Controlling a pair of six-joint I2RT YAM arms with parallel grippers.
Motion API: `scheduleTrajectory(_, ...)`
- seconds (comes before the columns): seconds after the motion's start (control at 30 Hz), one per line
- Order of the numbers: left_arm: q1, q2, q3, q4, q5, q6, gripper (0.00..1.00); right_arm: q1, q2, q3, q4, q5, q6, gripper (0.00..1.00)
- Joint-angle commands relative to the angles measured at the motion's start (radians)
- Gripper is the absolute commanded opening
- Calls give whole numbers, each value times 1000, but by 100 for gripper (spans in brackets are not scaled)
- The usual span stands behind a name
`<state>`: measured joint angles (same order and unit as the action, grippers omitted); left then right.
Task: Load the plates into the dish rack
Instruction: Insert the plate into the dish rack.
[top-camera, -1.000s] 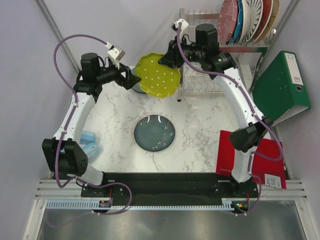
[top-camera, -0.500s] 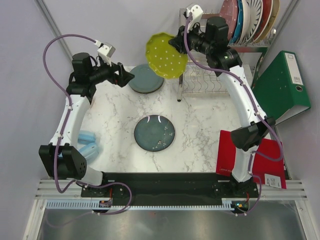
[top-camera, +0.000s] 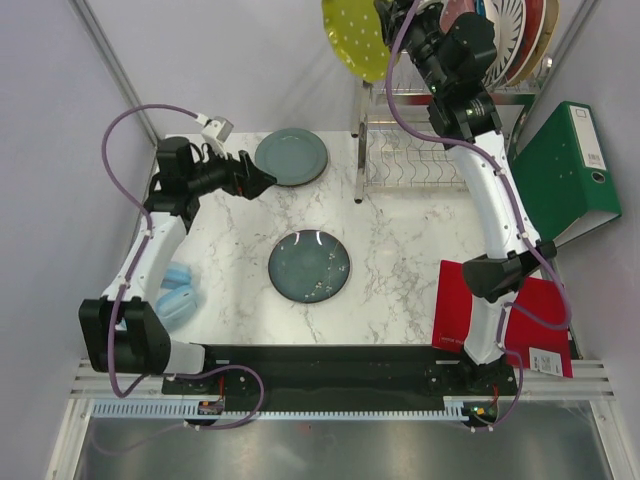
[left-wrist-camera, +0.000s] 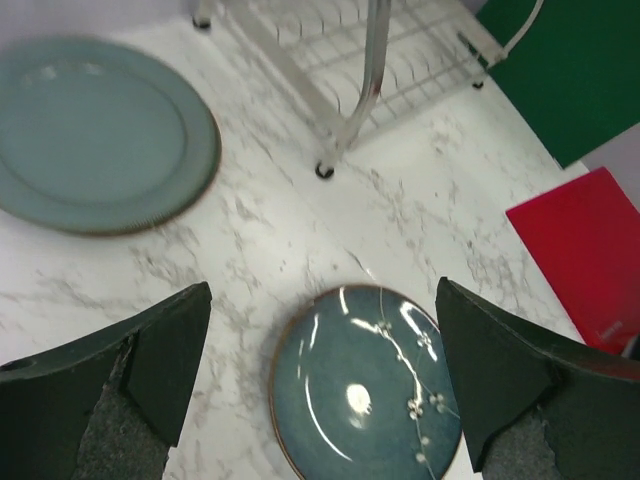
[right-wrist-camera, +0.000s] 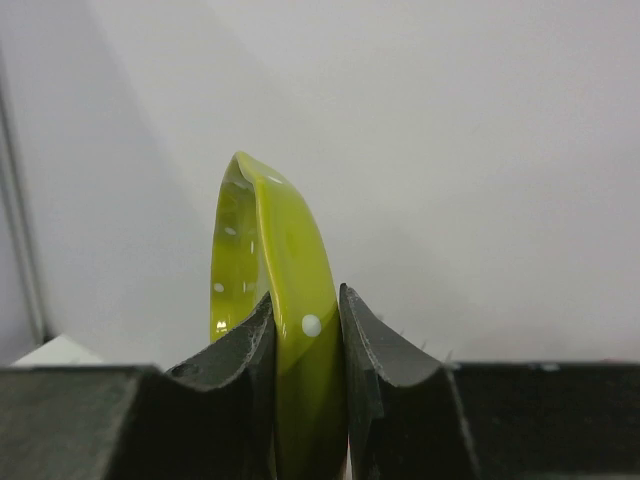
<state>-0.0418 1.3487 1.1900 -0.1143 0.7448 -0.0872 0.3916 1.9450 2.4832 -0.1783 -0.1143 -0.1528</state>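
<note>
Right hand (right-wrist-camera: 303, 325): clamped on the rim of the lime plate (right-wrist-camera: 262, 235), which I hold on edge, high above the table (top-camera: 400, 240). The dish rack (top-camera: 415, 160) lies just to my right. Its upper tier carries the racked plates (top-camera: 505, 40), at an angle to mine, so I judge the next move a turn to line up with them and a short sideways shift. Left hand (top-camera: 255, 180): jaws wide, empty, beside the grey-blue plate (top-camera: 290, 157).

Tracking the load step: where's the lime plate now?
Top view, upper edge, right of centre: the lime plate is clamped on edge in the right gripper, high up near the dish rack and its left end.
</note>
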Motion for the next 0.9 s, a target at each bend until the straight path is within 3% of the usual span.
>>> scheduleTrajectory(0.0, -7, 36, -38, 21, 61, -66, 100, -6, -54, 77, 322, 204, -120, 0)
scheduleTrajectory(0.3, -15, 84, -23, 31, 65, -37, 100, -63, -41, 56, 387, 364, -287, 0)
scheduleTrajectory(0.87, -21, 124, -20, 36, 62, -36, 100, -184, -9, -21, 275, 409, -254, 0)
